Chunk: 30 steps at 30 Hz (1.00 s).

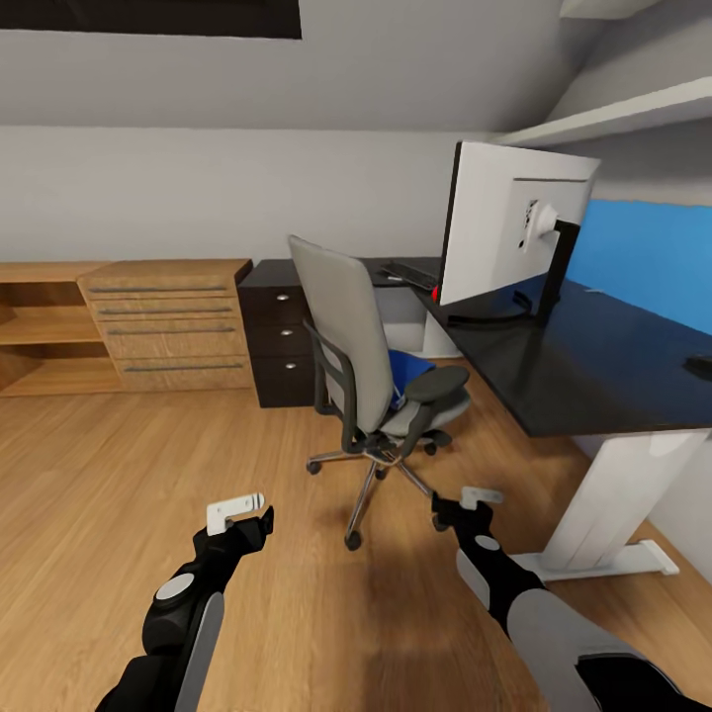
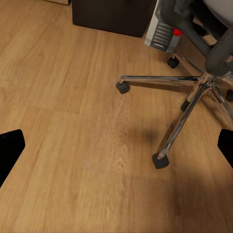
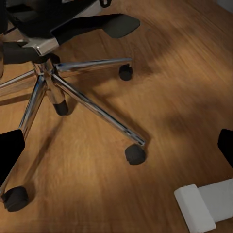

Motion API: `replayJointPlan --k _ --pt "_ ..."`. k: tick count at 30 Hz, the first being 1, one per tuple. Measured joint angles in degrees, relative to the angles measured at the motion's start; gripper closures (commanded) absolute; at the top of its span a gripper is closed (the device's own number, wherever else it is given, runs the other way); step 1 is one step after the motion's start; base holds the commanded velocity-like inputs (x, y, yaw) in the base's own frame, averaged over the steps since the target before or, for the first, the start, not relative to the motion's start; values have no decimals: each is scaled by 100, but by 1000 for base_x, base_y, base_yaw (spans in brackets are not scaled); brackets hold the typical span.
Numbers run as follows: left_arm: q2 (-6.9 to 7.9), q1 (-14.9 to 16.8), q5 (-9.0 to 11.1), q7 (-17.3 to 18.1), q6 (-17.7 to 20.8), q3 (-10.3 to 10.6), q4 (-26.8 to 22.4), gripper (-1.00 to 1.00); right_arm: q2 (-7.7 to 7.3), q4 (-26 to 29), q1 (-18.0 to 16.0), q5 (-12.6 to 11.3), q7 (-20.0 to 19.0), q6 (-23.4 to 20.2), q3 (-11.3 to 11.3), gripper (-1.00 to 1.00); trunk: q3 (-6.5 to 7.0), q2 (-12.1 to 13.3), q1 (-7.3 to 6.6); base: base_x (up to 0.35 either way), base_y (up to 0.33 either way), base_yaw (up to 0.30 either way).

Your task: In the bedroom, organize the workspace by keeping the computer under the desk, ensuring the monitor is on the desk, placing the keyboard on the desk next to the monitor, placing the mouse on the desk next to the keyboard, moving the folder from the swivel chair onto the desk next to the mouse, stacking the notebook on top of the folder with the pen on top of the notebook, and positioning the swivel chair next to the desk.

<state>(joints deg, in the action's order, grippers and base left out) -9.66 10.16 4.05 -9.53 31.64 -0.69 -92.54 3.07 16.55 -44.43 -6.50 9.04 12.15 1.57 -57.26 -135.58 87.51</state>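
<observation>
The swivel chair (image 1: 348,326) stands on the wood floor with its back toward me, and the blue folder (image 1: 406,370) lies on its seat. The black desk (image 1: 593,368) runs along the right. On it the monitor (image 1: 509,225) shows its white back, with the keyboard (image 1: 408,272) beyond it. The computer (image 2: 163,34), with its red light, sits behind the chair's chrome base (image 2: 194,92). My left gripper (image 1: 242,509) and right gripper (image 1: 470,499) hang open and empty over the floor in front of the chair. Mouse, notebook and pen are not discernible.
A small dark thing (image 1: 699,364) lies on the desk at the picture's right edge. The black drawer block (image 1: 282,341) and a light-wood cabinet (image 1: 168,326) stand against the far wall. The desk's white leg (image 1: 613,514) and foot (image 3: 204,206) are near my right gripper.
</observation>
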Motion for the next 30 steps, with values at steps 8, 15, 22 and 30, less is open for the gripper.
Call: replayJointPlan --k 8,15,22,30 --pt "-1 0 -2 0 -6 2 2 -100 16 45 -1 30 203 345 36 -100 -144 -321 176 0 0 0" --pt "2 0 0 0 -9 4 -15 -100 -226 -87 -551 33 516 -222 29 -100 -269 -602 329 0 0 0" --pt "2 0 0 0 -1 8 -16 -100 -430 -428 -966 -11 527 -337 5 -100 -407 -767 426 0 0 0" --pt "-6 0 -6 0 32 17 56 -100 -431 -659 -1010 18 507 -14 24 -100 -497 -773 436 0 0 0"
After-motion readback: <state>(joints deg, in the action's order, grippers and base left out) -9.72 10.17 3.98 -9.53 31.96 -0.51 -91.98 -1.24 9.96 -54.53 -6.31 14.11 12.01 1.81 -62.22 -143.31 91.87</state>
